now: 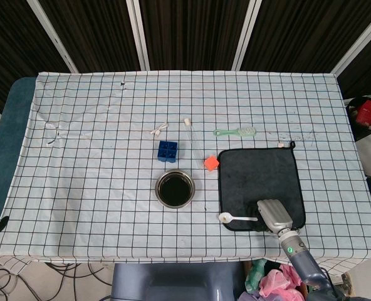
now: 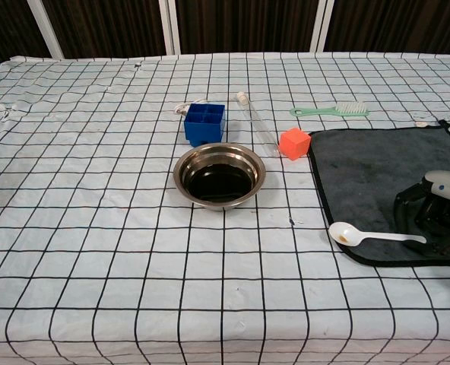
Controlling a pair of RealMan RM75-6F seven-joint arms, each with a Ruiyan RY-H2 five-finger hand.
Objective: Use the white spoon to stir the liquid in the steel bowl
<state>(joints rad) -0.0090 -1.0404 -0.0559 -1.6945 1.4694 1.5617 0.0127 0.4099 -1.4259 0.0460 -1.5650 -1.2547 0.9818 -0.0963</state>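
Observation:
The white spoon (image 1: 235, 218) (image 2: 369, 237) lies flat on the front left part of a black mat (image 1: 254, 175) (image 2: 362, 175), bowl end to the left and stained brown. My right hand (image 1: 274, 215) (image 2: 438, 213) rests on the mat at the spoon's handle end, its fingers arched over the tip; no firm grip on the handle shows. The steel bowl (image 1: 158, 188) (image 2: 181, 171) with dark liquid stands left of the mat, about a hand's width from the spoon. My left hand shows only at the far left edge of the head view.
A blue box (image 1: 167, 151) (image 2: 204, 123), a clear tube (image 1: 192, 141) (image 2: 255, 125) and an orange cube (image 1: 211, 163) (image 2: 294, 143) sit just behind the bowl. A green brush (image 1: 235, 132) (image 2: 331, 111) lies behind the mat. The table's front edge is close to the hand.

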